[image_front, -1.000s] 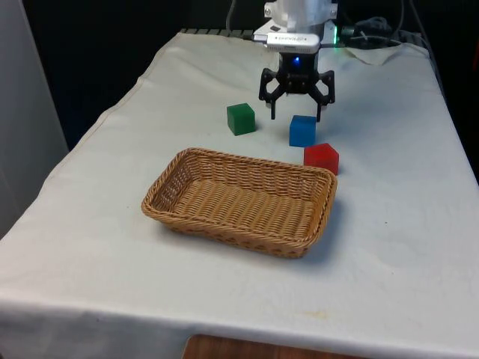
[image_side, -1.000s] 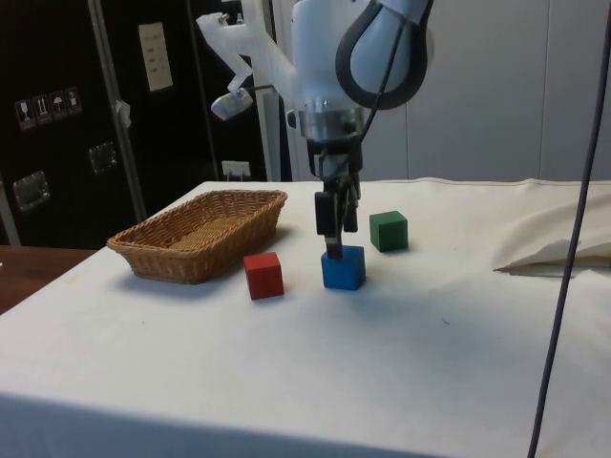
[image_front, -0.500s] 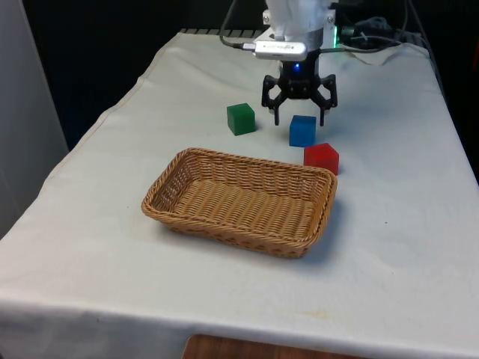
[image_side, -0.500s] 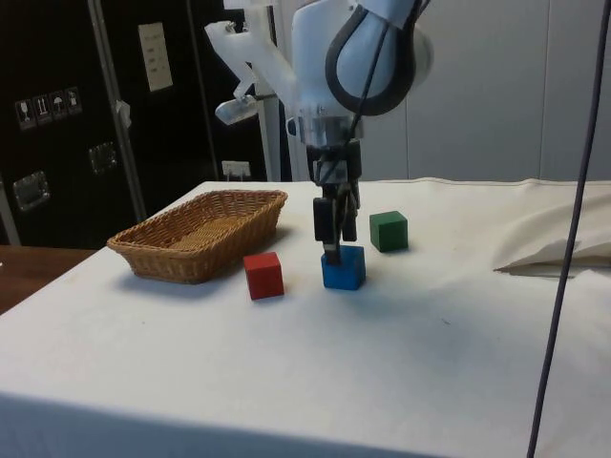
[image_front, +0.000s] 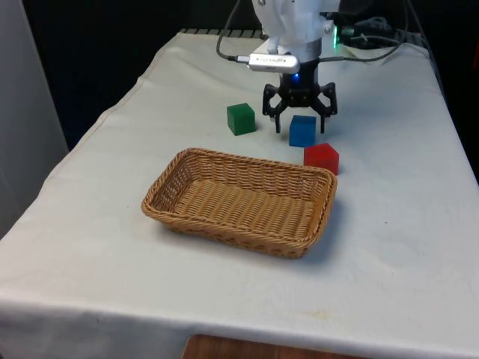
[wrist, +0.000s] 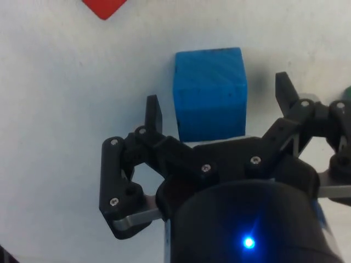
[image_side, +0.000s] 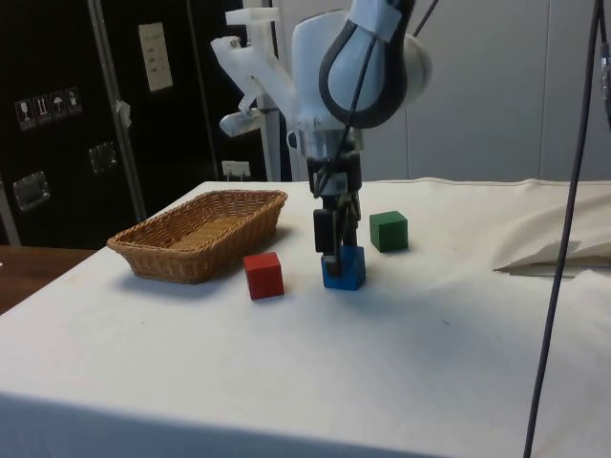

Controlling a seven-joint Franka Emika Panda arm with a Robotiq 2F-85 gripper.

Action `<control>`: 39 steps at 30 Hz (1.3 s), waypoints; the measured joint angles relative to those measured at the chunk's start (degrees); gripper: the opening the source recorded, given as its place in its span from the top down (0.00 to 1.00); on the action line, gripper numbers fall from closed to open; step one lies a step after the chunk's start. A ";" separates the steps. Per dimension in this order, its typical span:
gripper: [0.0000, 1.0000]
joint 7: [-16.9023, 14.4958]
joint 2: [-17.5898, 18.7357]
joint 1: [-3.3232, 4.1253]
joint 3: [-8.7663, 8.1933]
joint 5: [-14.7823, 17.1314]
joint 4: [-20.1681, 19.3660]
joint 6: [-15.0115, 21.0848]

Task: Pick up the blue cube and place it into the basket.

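The black 2-finger gripper (image_front: 300,123) hangs low over the small blue cube (image_front: 302,130), its fingers spread wide with 1 on each side of the cube; in the wrist view the fingers (wrist: 153,114) stand clear of the cube's faces with a gap on both sides, so the gripper (wrist: 218,105) has hold of nothing. In the side view the gripper (image_side: 331,256) reaches down well below the cube's top edge.

The blue cube (image_side: 345,268) sits on the white tablecloth (image_front: 389,247), upright and flat. Just beside it, toward the front view's right and nearer the camera, lies the small red cube (image_front: 321,158), apart from it by a narrow strip of cloth. The small green cube (image_front: 240,118) stands to the front view's left of the blue one, well apart.

The shallow rectangular woven wicker basket (image_front: 183,164) rests nearer the camera than all 3 cubes, its far right corner close to the red cube. Nothing lies inside it.

The cloth covers the whole table and is mostly smooth, with a rumpled fold (image_side: 558,250) at the side view's right. Dark cabinets (image_side: 57,114) stand behind the table in the side view, and a pale wall panel (image_side: 496,86) lies beyond the arm. Black cables (image_side: 563,239) hang down at that view's right edge.
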 measured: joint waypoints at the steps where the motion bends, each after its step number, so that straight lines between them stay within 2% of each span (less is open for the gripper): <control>1: 0.00 0.00 0.52 0.00 0.06 0.00 0.06 0.57; 9: 0.00 0.00 1.66 0.00 0.06 0.00 0.52 1.20; 10: 0.04 0.00 1.66 0.00 0.06 0.00 0.52 1.20; 12: 0.20 0.00 1.66 0.00 0.06 0.00 0.52 1.20; 14: 0.41 0.00 1.72 0.00 0.06 0.00 0.52 1.20; 15: 0.64 0.00 1.72 0.00 0.06 0.00 0.52 1.20; 17: 0.87 0.00 1.72 0.00 0.06 0.00 0.52 1.20; 18: 0.87 0.00 1.72 0.00 0.06 0.00 0.52 1.20; 19: 0.97 0.00 1.72 0.00 0.06 0.00 0.52 1.20; 20: 1.00 0.00 1.72 0.00 0.06 0.00 0.52 1.20; 33: 0.99 0.00 0.86 -0.06 0.00 0.00 0.52 0.97; 39: 0.99 0.00 -3.04 -0.06 -0.11 -0.11 0.00 -2.23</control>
